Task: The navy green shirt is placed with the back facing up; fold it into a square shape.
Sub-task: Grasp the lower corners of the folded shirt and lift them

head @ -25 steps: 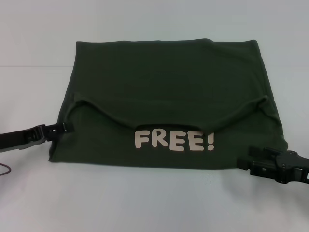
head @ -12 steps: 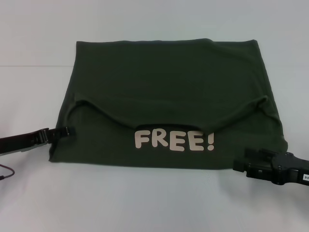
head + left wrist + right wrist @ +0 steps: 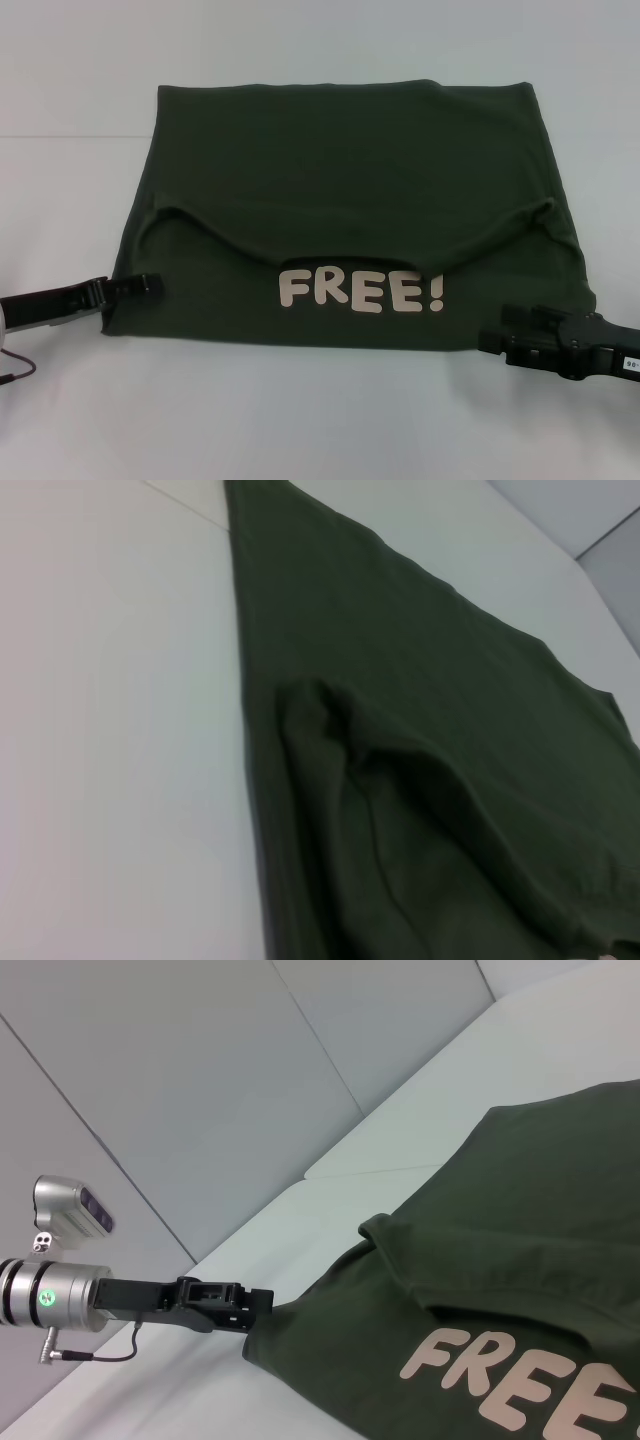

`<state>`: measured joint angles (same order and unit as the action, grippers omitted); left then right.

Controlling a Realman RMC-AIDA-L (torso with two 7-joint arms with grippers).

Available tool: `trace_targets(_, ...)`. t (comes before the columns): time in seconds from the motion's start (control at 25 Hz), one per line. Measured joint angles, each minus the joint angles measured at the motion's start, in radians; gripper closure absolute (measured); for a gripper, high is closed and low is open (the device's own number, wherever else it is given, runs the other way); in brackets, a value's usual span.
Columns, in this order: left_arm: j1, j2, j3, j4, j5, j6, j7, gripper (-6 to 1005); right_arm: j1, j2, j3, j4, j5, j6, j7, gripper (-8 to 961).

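Shirt (image 3: 350,200) partly folded; left gripper (image 3: 140,283) looks pinched on its edge — could slip, undoing fold. Right gripper (image 3: 497,340) beside near-right corner, jaws open.

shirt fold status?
Done: navy green shirt is folded once, its far part turned over toward the near side, and the FREE! lettering faces up. In hand: nothing; left tool open at its near-left edge, right tool off the near-right corner. Left: final fold; it's wider than square.
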<state>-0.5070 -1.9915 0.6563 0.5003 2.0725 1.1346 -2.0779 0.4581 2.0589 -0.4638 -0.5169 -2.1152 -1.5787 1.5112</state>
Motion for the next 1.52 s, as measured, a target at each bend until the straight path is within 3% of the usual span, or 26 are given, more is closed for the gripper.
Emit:
trace_targets(0.44,-0.007,0.009,0.089,0.003,0.000,0.014,-0.033,171,0.004,0.000,-0.001,0.000,0.002,0.000,0.003,65)
trace_targets(0.76,-0.007,0.007,0.095,0.017,0.002,0.023,-0.034,175,0.004,-0.001,-0.001,0.000,0.003,-0.005,0.005,65)
trace_targets(1.2,-0.018,0.010,0.105,0.022,0.036,0.024,-0.040,309,0.004,-0.002,-0.001,0.000,0.006,-0.010,0.007,67)
trace_targets(1.4,-0.022,0.010,0.099,0.021,0.051,0.024,-0.041,552,0.006,-0.006,-0.001,-0.007,0.004,-0.012,0.043,68)
trace_targets(1.52,-0.024,0.010,0.097,0.022,0.051,0.025,-0.040,657,0.013,-0.027,-0.021,-0.025,0.002,-0.028,0.120,69)
